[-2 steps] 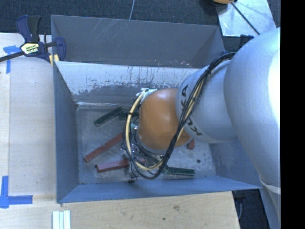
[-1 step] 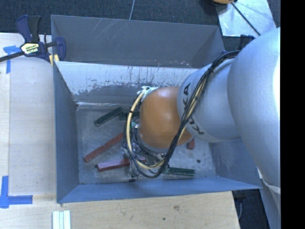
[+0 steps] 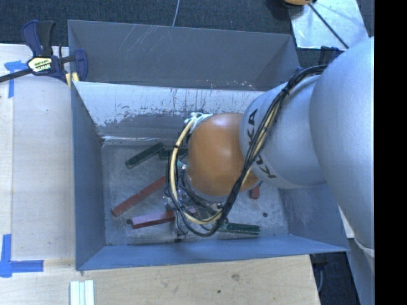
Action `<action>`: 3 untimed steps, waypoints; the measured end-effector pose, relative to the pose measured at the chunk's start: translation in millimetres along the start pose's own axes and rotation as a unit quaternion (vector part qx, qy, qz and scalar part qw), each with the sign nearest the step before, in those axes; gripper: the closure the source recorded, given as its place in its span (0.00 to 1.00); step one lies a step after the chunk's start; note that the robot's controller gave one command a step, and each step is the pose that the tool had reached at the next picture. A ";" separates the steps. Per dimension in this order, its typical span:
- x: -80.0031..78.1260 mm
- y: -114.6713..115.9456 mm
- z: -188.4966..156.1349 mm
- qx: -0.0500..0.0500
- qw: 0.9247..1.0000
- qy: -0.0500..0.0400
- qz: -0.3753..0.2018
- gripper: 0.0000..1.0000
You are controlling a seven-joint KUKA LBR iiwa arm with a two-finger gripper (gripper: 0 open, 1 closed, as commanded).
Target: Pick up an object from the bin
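Note:
My gripper (image 3: 179, 220) reaches down near the bin's front wall, mostly hidden beneath the arm's orange cover and cables. Its lower end sits at the right end of a dark red flat stick (image 3: 151, 221) lying on the bin floor. A longer red-brown stick (image 3: 137, 197) lies slanted just behind that one. To the gripper's right, along the front wall, lies a dark green stick (image 3: 240, 229).
Another dark green stick (image 3: 144, 155) lies at the back left of the floor. A small reddish piece (image 3: 255, 192) peeks out beside the arm on the right. The arm covers the bin's right half.

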State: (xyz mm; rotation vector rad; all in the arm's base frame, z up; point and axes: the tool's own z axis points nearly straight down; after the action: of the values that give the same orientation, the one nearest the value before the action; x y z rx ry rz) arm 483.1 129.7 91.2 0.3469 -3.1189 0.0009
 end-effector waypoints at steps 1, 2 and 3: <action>0.7 -0.1 -20.2 0.000 1.000 0.001 0.000 1.00; -1.1 -0.1 -36.0 0.000 1.000 -0.002 0.000 1.00; -0.2 -0.2 -53.5 0.000 1.000 -0.002 0.001 1.00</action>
State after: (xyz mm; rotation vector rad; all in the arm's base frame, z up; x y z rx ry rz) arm 483.5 129.6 144.7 0.3457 -3.1228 0.0005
